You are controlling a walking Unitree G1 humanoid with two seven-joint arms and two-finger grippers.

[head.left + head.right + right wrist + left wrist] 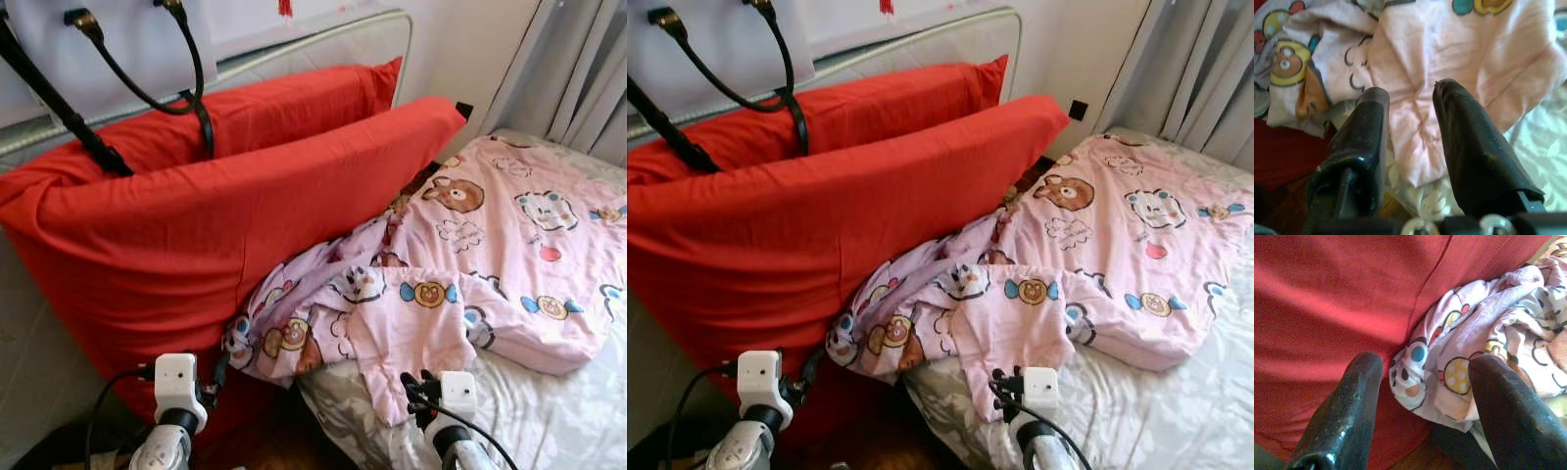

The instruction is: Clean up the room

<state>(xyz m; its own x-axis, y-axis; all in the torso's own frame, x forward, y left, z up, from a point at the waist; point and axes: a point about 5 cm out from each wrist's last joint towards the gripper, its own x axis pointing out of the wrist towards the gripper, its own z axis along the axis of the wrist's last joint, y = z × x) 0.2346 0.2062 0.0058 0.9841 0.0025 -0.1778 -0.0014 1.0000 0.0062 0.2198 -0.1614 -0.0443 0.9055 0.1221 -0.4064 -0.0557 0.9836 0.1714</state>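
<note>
Big folded red cushion standing by the bed, pink cartoon quilt [470, 264] crumpled on the bed [558, 411] beside it — left end effector [1422, 396] open near its bunched corner, right end effector [1410, 127] slightly parted over the quilt's edge, both empty

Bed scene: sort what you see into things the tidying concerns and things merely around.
For the job:
pink cartoon blanket, crumpled on the bed
big folded red cushion, standing by the bed
left gripper, open, facing the blanket's corner
right gripper, open, over the blanket's edge

Just around:
grey bedsheet
black bag straps
curtain
</note>
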